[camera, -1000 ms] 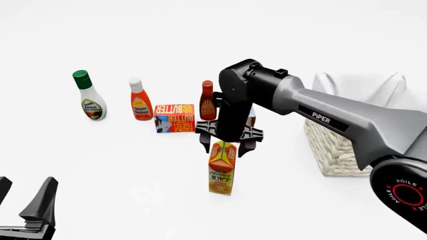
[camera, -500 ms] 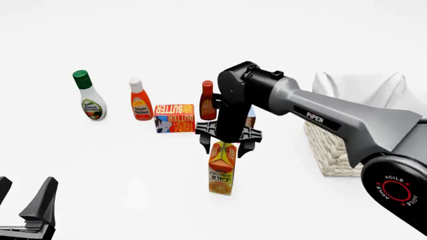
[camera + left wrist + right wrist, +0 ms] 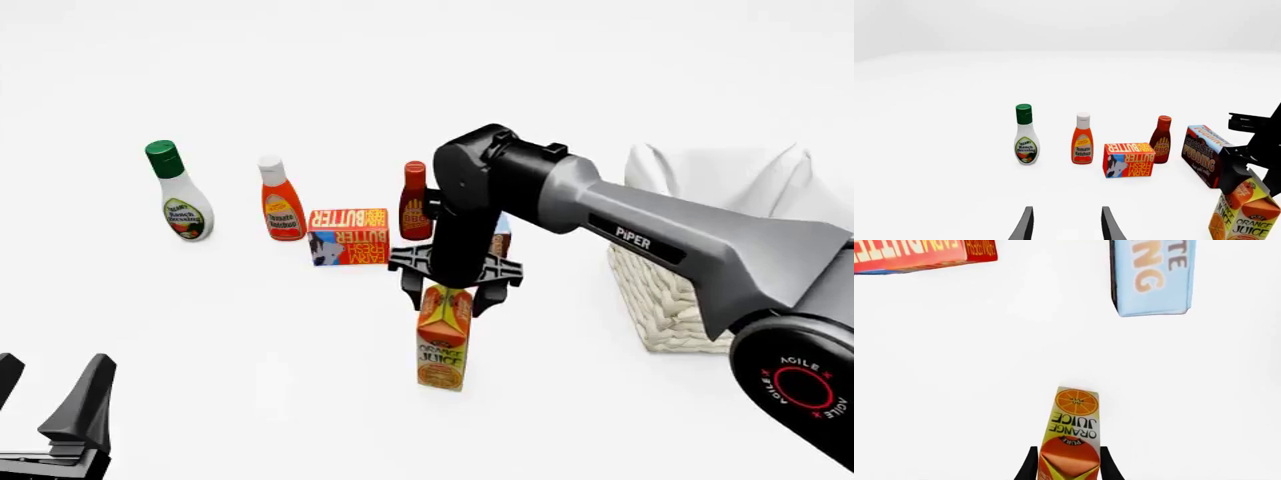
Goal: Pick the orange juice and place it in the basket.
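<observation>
My right hand (image 3: pixel 450 290) has sunk lower over the orange juice (image 3: pixel 443 342) | fingers apart astride its top, unclamped | next: grip, carry to basket (image 3: pixel 667 300)

"ORANGE JUICE" carton (image 3: pixel 442 345), "BUTTER" box (image 3: pixel 348 236), "PiPER" arm (image 3: pixel 641 238)

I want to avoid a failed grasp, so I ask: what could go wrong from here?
1. The right gripper straddles only the top of the tall orange-and-yellow gable-top juice carton; such a high hold may let it swing or slip.
2. The blue-sided pudding box stands just behind it and could be knocked.
3. The cream woven wicker basket wall might catch a low-carried carton.
</observation>
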`<action>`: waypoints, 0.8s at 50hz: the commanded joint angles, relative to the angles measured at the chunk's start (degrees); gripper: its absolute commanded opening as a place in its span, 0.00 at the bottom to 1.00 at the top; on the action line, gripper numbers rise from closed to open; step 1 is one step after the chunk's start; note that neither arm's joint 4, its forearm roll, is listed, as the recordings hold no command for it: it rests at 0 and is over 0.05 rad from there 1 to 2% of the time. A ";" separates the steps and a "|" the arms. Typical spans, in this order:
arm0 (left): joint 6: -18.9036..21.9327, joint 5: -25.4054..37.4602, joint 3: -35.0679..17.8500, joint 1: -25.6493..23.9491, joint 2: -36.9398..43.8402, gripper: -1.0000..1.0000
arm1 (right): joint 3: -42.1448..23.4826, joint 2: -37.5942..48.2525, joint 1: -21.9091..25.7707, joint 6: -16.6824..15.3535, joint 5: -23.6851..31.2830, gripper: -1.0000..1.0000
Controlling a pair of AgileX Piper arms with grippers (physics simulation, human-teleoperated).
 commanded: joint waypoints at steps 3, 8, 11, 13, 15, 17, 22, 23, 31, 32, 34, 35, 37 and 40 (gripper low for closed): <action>0.00 0.01 0.00 0.01 -0.02 1.00 | 0.31 -2.60 1.05 0.86 0.57 0.00; 0.00 0.00 0.00 0.00 -0.01 1.00 | 0.57 -3.62 1.73 1.16 0.57 0.00; 0.00 0.00 0.00 -0.01 -0.01 1.00 | 0.93 -4.32 1.98 1.23 0.57 0.00; 0.00 0.00 0.00 0.01 0.00 1.00 | 1.43 -4.66 1.48 0.60 0.57 0.00; 0.00 0.00 0.00 0.01 -0.01 1.00 | 1.50 -5.13 1.95 1.15 0.57 0.00; 0.01 0.00 0.00 0.00 0.01 1.00 | 1.51 -5.36 2.16 1.27 0.57 0.00; 0.00 0.00 0.00 0.00 0.01 1.00 | 1.96 -5.79 2.15 1.13 0.57 0.00; -0.01 0.00 0.00 0.00 0.00 1.00 | 1.94 -5.87 2.25 1.24 0.57 0.00; 0.00 0.00 0.00 0.00 0.01 1.00 | 2.02 -6.44 2.35 0.43 0.57 0.00; -0.01 0.00 0.00 0.01 -0.01 1.00 | 2.14 -6.48 2.22 0.19 0.57 0.00; 0.00 0.00 0.00 0.00 0.00 1.00 | 2.39 -6.76 2.14 -0.09 0.57 0.00; 0.00 0.00 0.00 0.00 0.00 1.00 | 2.48 -6.80 2.04 -0.48 0.57 0.00; 0.00 0.00 0.00 -0.01 0.01 1.00 | 2.58 -7.27 2.52 -0.45 0.57 0.00; 0.00 0.00 0.00 0.00 0.00 1.00 | 3.02 -7.94 2.68 -0.75 0.57 0.00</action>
